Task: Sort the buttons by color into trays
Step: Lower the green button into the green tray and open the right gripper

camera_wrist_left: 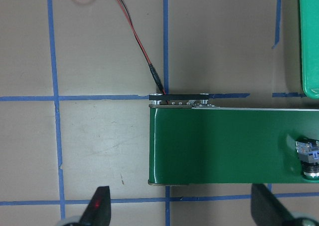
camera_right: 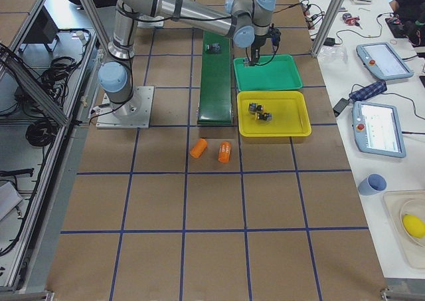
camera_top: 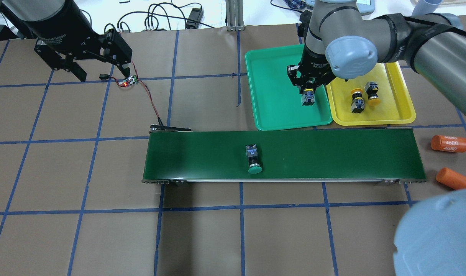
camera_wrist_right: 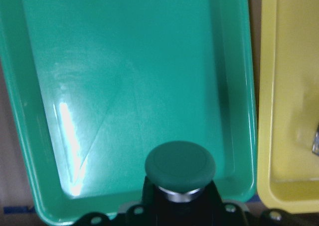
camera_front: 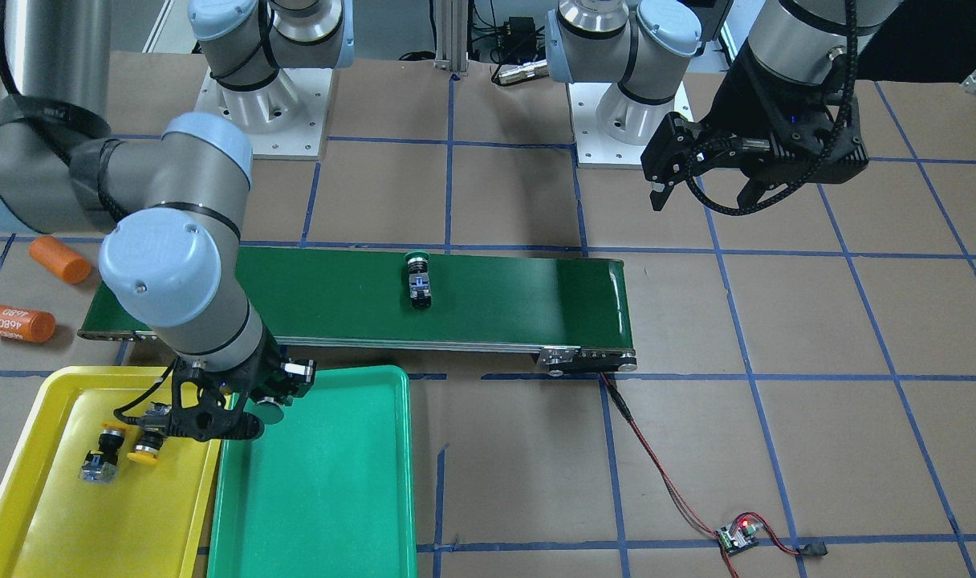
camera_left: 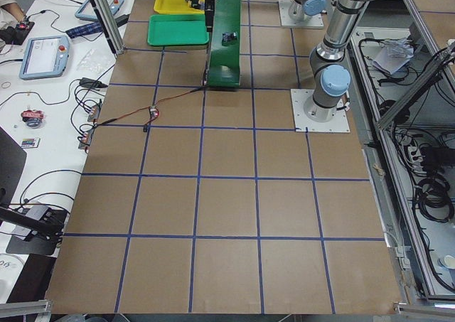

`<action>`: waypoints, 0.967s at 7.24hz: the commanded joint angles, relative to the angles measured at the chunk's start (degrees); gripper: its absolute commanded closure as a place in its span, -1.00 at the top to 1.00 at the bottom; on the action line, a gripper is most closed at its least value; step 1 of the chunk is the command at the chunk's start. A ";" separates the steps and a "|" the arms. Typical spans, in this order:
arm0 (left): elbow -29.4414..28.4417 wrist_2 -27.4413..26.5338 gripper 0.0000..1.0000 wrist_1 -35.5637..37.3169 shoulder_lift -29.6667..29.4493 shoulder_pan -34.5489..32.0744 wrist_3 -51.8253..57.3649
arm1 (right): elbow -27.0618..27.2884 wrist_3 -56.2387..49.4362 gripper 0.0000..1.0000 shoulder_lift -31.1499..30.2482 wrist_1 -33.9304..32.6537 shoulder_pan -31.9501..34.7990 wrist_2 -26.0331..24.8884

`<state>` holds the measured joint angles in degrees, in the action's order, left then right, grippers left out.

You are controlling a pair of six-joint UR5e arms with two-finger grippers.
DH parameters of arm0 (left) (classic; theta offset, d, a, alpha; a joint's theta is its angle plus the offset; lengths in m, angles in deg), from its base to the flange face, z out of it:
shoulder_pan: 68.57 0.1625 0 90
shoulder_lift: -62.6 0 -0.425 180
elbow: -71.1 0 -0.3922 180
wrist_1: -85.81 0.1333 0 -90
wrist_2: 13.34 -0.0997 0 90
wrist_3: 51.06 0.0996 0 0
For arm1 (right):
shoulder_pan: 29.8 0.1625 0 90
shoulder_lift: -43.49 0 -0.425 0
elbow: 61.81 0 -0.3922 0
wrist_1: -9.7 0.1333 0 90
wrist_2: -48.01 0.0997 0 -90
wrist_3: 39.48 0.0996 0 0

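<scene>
My right jaws are clamped on a green button (camera_wrist_right: 180, 167), hanging over the green tray (camera_top: 271, 111) close to the rim it shares with the yellow tray (camera_top: 394, 113). My left jaws are wide, idle over the worktop (camera_top: 202, 237). The second green button (camera_top: 253, 159) lies on the belt (camera_top: 332, 153). Risk: if I release too high, the round cap rolls or bounces over that rim.

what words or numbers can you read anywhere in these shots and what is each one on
"4680": printed more than once on the orange cylinder lying on the table past the belt's end.
White lettering on the black body of the left tool: too small to read.
Lettering on the right arm's sleeve: blurred.
Held green button: no marking shows on its cap.
Screens in the side views: too small to read.
</scene>
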<state>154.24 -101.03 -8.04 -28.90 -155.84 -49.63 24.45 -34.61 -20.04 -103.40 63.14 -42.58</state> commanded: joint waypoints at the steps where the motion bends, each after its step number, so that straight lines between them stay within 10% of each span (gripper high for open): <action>1: 0.53 0.15 1.00 0.33 0.53 -0.01 -0.29 | -1.09 -1.96 -1.00 5.51 -5.54 -0.39 -1.87; 3: 0.53 0.06 1.00 0.25 0.71 -0.01 -0.29 | -0.13 -3.11 -0.69 7.19 -6.26 -0.39 -2.14; 5: 0.79 0.67 1.00 0.07 0.97 -0.01 -1.68 | -0.04 -3.02 0.68 8.42 -7.22 -0.39 -2.84; 7: 0.79 0.06 1.00 0.07 0.89 0.08 -2.75 | -0.21 -3.11 1.00 7.72 -7.23 -0.65 -3.37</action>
<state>155.04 -100.76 -8.04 -27.99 -155.84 -51.92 24.31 -37.68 -12.05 -110.54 62.63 -45.67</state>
